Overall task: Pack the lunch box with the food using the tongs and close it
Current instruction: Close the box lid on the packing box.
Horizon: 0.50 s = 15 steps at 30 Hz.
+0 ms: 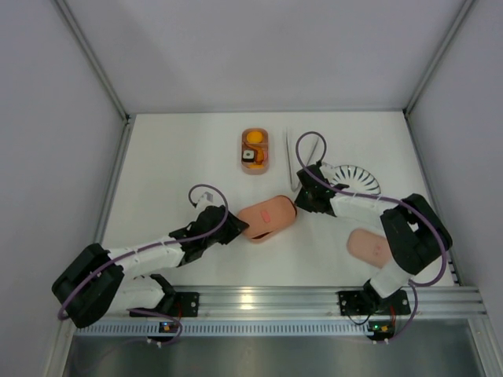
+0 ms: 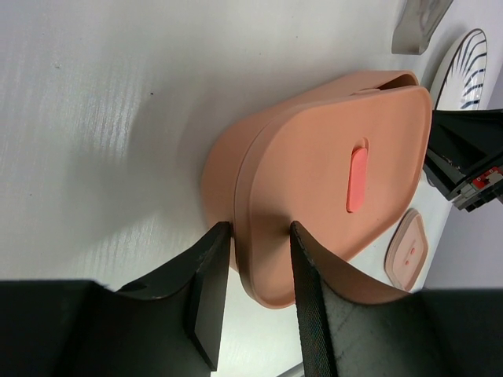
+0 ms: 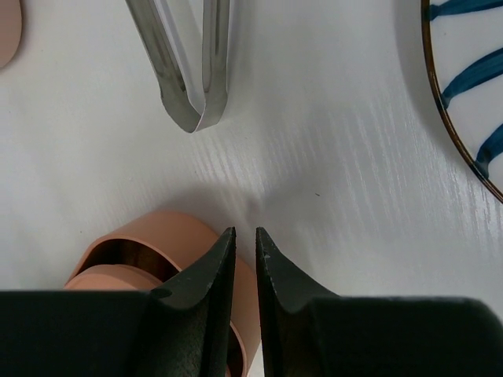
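A salmon-pink lunch box (image 1: pixel 267 218) lies mid-table with its lid (image 2: pixel 338 165) on top, tilted and slightly ajar at the far end. My left gripper (image 2: pixel 259 236) is part open around the box's near end, one finger on the wall and one on the lid. My right gripper (image 3: pixel 245 236) is shut on the thin rim (image 3: pixel 149 228) at the opposite end. A second tray (image 1: pixel 255 149) further back holds food: an orange piece (image 1: pixel 254 139) and a sushi roll (image 1: pixel 249 157). The tongs (image 1: pixel 294 161) lie on the table beyond the right gripper, their joined end (image 3: pixel 192 102) close ahead.
A striped white plate (image 1: pixel 357 179) sits to the right of the tongs. A spare pink lid (image 1: pixel 369 246) lies near the right arm's base. White walls enclose the table on three sides.
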{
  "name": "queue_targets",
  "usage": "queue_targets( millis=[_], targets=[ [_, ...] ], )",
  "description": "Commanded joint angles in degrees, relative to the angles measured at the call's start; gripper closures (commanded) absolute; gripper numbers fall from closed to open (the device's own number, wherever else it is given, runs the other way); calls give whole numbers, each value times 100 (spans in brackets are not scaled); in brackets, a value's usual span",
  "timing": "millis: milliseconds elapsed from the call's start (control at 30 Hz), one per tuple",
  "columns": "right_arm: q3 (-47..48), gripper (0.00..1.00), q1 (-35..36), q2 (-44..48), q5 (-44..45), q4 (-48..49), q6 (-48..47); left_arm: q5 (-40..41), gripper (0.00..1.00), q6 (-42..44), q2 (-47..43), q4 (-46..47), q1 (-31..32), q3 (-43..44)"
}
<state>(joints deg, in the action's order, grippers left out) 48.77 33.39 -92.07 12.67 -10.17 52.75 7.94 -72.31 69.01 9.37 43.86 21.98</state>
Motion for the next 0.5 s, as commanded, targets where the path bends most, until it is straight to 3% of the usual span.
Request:
queue_targets(
  millis=[0,467],
  targets=[
    [-26,84,309,225,-300,227,130,119,59,-195,-46,101,123,246],
    [18,84,449,216,-291,200,192,-74,55,-20,77,-110,211,518]
  ],
)
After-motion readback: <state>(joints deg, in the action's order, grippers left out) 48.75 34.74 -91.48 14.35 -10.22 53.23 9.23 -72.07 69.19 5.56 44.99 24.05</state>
